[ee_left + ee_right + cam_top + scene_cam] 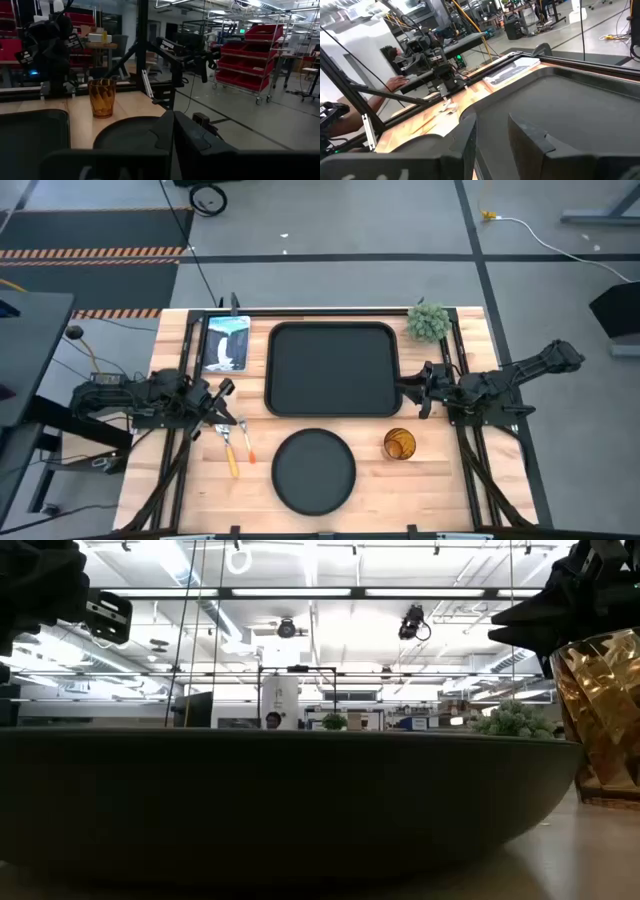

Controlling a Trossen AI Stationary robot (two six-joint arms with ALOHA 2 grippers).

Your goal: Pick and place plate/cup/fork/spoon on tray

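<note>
The black tray (335, 370) lies mid-table, and its bare floor shows in the right wrist view (580, 105). The round black plate (313, 470) lies flat in front of it. The amber cup (399, 444) stands upright to the plate's right, also in the left wrist view (102, 97). The fork and spoon (238, 445) lie side by side to the plate's left; which is which I cannot tell. My left gripper (226, 394) is shut and empty, just beyond the utensils. My right gripper (408, 386) is slightly open and empty at the tray's right rim.
A small green potted plant (428, 322) stands at the tray's far right corner. A printed card (227, 342) lies left of the tray's far end. Black rails (175, 440) run along both table sides. A person's hand (395, 82) shows beyond the table's left side.
</note>
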